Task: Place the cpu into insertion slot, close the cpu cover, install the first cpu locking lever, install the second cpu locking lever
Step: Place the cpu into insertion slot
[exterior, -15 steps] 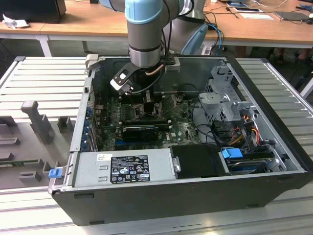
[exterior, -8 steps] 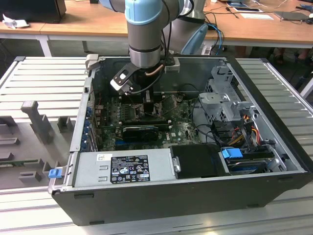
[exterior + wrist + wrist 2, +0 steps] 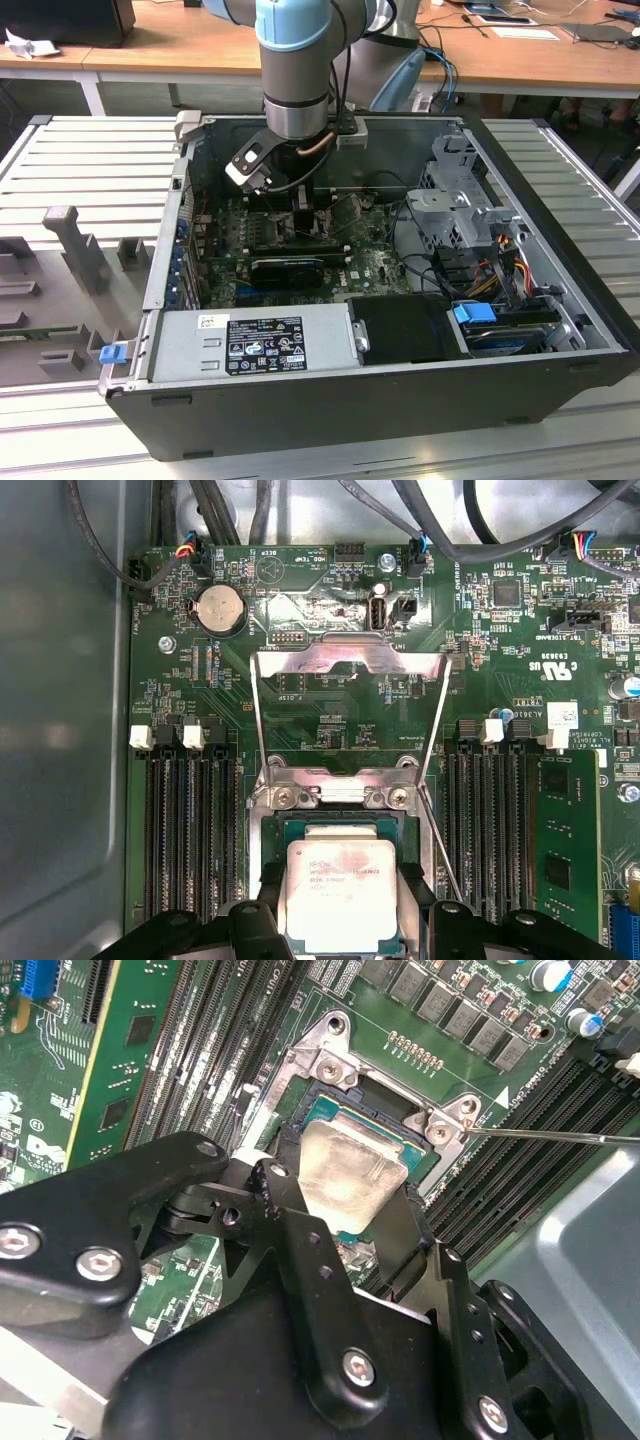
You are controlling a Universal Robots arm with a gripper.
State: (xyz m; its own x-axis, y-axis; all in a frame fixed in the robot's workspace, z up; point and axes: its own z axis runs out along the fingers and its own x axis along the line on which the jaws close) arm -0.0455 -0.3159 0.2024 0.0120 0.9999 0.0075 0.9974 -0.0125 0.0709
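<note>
The cpu, a square chip with a tan-grey metal face, lies in or just over the insertion slot, a black-rimmed socket on the green board. My gripper is open around it, one black finger beside each of two opposite edges. The second wrist view shows the same: the cpu sits between the fingers inside the slot's rim. The cpu cover, a thin silver frame, stands swung open away from the socket. A thin wire locking lever sticks out free beside it. In the exterior view the gripper reaches down into the case.
Long black memory slots flank the socket on both sides, and a green card stands in one. Cables hang along the board's edge. The case wall, power supply and drive cage hem the arm in.
</note>
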